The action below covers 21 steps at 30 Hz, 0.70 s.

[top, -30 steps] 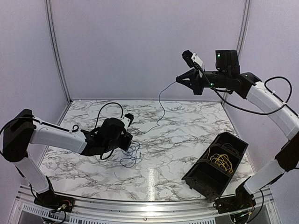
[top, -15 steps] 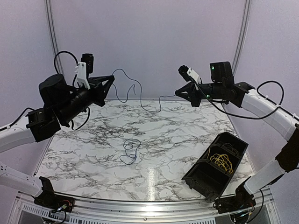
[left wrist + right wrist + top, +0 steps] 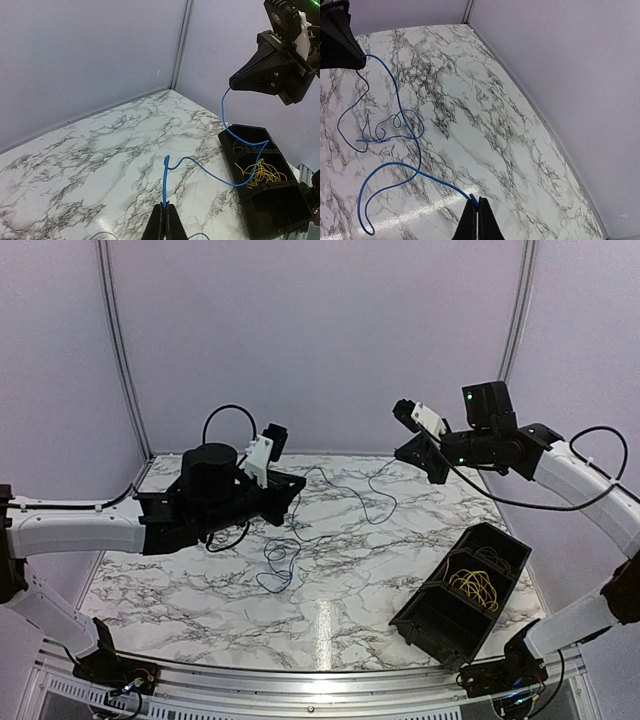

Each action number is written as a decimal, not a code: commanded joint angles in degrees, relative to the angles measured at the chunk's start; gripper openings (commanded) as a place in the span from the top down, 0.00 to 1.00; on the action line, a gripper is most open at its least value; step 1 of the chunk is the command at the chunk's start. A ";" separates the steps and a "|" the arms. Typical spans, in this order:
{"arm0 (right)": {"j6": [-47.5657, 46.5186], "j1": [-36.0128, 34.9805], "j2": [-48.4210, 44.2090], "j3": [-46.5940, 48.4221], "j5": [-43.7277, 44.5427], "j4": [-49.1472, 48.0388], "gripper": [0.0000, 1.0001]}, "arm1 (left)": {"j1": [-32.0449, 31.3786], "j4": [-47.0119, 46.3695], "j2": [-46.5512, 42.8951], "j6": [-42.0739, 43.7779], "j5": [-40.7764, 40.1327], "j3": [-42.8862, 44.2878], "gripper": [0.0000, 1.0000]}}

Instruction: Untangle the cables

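Pinches the blue cable (image 3: 165,180) twice over: once between the pressed-together jaws of the left gripper (image 3: 164,220), once between those of the right gripper (image 3: 477,210), with no gap to be seen at either pair. Carries it slack in mid-air between the two, both raised well above the table (image 3: 450,490), sagging in a couple of bends rather than pulled taut. Looks, from the right wrist, to trail a thinner strand from beside the left jaws down into the pile (image 3: 280,565) of loose loops lying on the table below (cannot tell whether as one cable or two crossing). Shows yellow cables (image 3: 475,590) already lying in one compartment of the black bin (image 3: 430,625) at the right front, well apart from the pile. Reads, then, as roughly midway — one sort apparently put away, one blue length lifted mostly clear yet not freed for certain — and leaves the pile to be pulled apart, plus the held cable to be set down somewhere of its own.
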State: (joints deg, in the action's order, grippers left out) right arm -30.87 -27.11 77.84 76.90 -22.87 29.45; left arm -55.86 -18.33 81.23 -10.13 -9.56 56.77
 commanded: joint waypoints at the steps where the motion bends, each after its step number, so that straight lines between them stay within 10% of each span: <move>1: -10.65 0.75 -7.60 -4.66 2.72 12.20 1.00 | -2.73 -5.67 5.29 -0.10 4.08 5.27 1.00; 16: -27.85 1.28 -22.97 -26.07 -2.41 41.22 1.00 | -10.85 -15.77 23.56 -3.01 14.52 13.91 1.00; 21: -27.77 1.38 -25.11 -29.24 1.79 44.61 0.70 | -13.30 -17.13 30.18 -5.47 17.50 19.75 1.00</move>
State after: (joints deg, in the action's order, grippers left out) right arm -56.82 -26.33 55.22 47.88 -23.83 68.88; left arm -67.53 -31.29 107.83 -13.34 4.19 71.92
